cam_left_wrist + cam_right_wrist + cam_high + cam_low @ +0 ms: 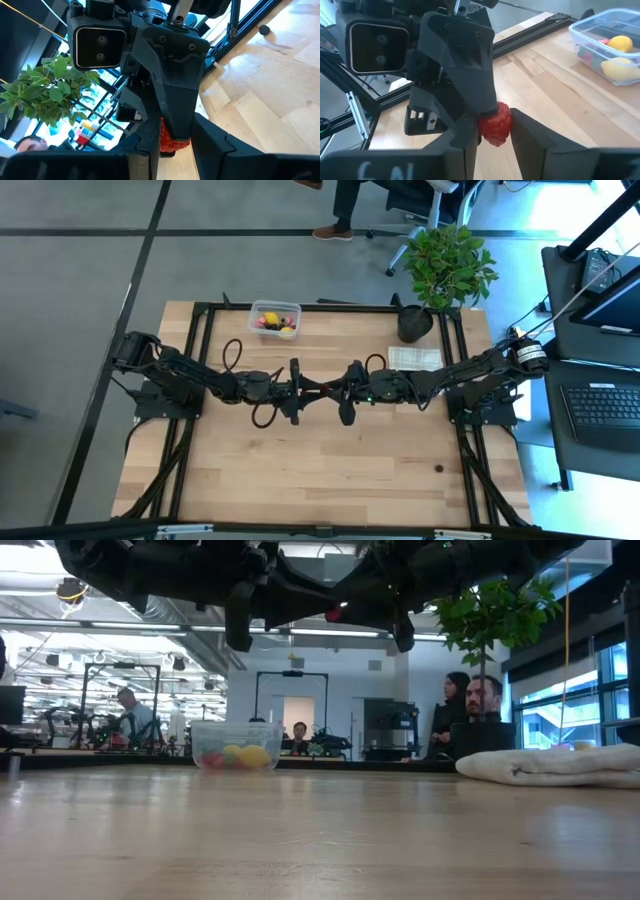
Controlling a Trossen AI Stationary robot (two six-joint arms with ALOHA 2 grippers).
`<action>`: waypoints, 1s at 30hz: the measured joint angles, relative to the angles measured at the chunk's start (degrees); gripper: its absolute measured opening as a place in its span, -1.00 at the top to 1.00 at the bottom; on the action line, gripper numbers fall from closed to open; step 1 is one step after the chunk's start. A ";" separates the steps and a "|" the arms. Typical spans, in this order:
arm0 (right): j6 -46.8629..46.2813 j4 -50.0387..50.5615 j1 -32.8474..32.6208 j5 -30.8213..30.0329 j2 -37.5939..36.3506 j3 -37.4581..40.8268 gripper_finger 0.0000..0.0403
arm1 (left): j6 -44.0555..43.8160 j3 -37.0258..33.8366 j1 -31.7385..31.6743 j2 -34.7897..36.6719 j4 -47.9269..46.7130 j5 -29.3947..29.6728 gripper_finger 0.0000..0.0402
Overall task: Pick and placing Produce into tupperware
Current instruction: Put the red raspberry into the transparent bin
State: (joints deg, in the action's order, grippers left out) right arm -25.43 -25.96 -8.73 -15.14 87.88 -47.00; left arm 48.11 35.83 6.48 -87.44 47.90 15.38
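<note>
High above the middle of the table my left gripper (308,388) and my right gripper (338,390) meet tip to tip. A small red berry (496,124) sits between the fingers of both. In the low view it is a red spot (335,613) under the dark arms. The clear tupperware (275,318) stands on its base at the table's far side. Inside it lie yellow lemon-like pieces (620,65) and red and pink berries (212,757). My left gripper pinches the red berry (172,141) between its two fingers, coming level from the table's left; the right gripper's finger (175,85) covers the berry's upper part. The berry is lifted clear of the table. My right gripper has the same berry's sides (507,122) between its two fingers, coming from the table's right and slanting slightly down. The left gripper's finger (465,65) lies against the berry's top. The berry hangs clear of the wood.
A folded white cloth (413,358) lies at the far right, beside a black pot (415,323) with a green plant (450,265). Black frame rails (200,380) run along the table's sides. Bare wood (330,470) fills the near half. People sit beyond the table.
</note>
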 joint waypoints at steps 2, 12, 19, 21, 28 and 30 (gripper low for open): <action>0.02 -0.04 -0.02 0.02 0.00 0.00 0.47 | -0.42 0.00 0.00 0.00 0.02 -0.02 0.56; 0.35 -0.22 -0.04 0.26 0.00 0.00 0.54 | -1.70 0.00 -0.04 -0.01 0.26 -0.08 0.40; 0.46 -0.68 -0.04 0.43 0.11 -0.02 0.54 | -3.30 0.13 -0.07 0.09 -1.16 -0.27 0.35; 0.47 -0.72 -0.07 0.48 0.13 -0.02 0.54 | -2.79 0.15 0.00 0.09 -1.48 -0.28 0.34; 0.55 -3.04 -0.22 1.55 0.08 -0.28 0.54 | -3.20 0.11 -0.11 -0.09 -3.81 0.89 0.25; 0.52 -3.45 -0.20 1.98 -0.07 -0.35 0.54 | -3.20 0.04 -0.11 -0.15 -4.37 1.11 0.21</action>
State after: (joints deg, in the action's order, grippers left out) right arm -24.91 -29.41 -8.93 -13.16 87.81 -47.35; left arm 44.91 35.88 6.37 -87.59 43.53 16.48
